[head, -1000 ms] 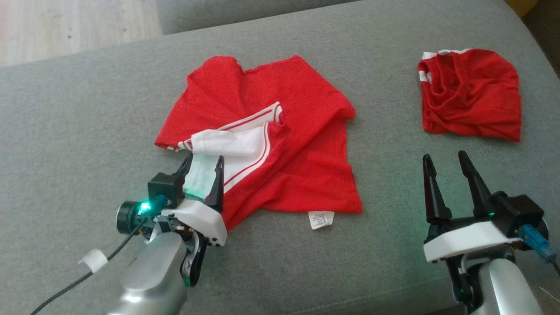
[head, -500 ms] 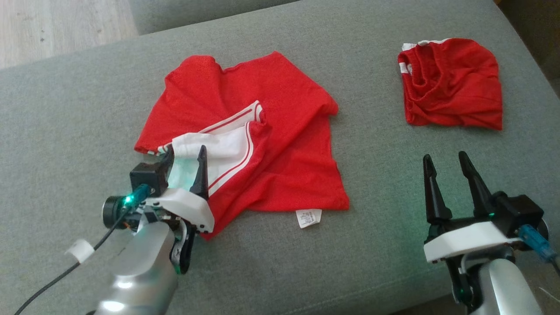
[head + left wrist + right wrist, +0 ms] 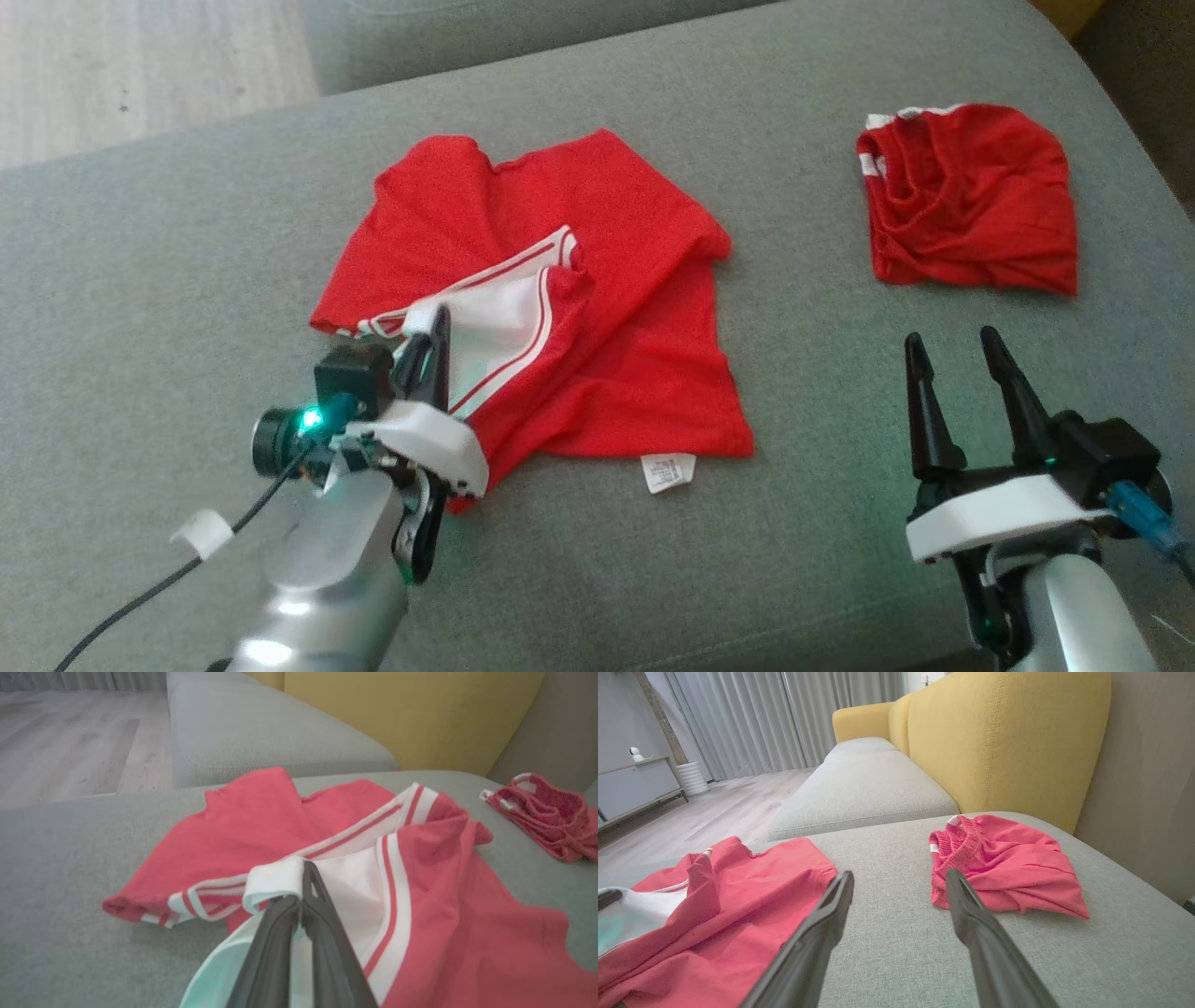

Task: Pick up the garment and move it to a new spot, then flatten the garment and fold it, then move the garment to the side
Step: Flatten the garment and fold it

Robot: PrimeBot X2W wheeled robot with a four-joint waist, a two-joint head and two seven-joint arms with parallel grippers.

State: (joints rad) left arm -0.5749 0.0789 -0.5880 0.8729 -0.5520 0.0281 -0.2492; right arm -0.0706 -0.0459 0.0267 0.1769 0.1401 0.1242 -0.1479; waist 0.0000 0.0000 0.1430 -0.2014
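On the grey sofa cushion [image 3: 187, 233], head view: red garment [image 3: 607, 308] lies crumpled mid-cushion, with a white striped panel [image 3: 495, 327] turned up at its near-left edge. Left gripper [image 3: 431, 329] has its fingers together, pinching that panel. Right gripper [image 3: 948, 338] has its fingers apart, empty, hovering low right, clear of the cloth. Red shorts [image 3: 971, 201] are bunched far right, well apart from the garment. White label [image 3: 668, 471] pokes out at the near hem.

Left wrist view: fingers clamped on a rolled white fold [image 3: 273, 882]. The bite looks thin, edge only.

Right wrist view: jaws wide, nothing between them. Shorts ahead-right, garment ahead-left.

Risks: the thin pinch may slip on the lift and drop the garment short of the new spot. A one-corner hold likely lets the cloth hang twisted, making it harder to flatten. Dragging rightward could catch the shorts.
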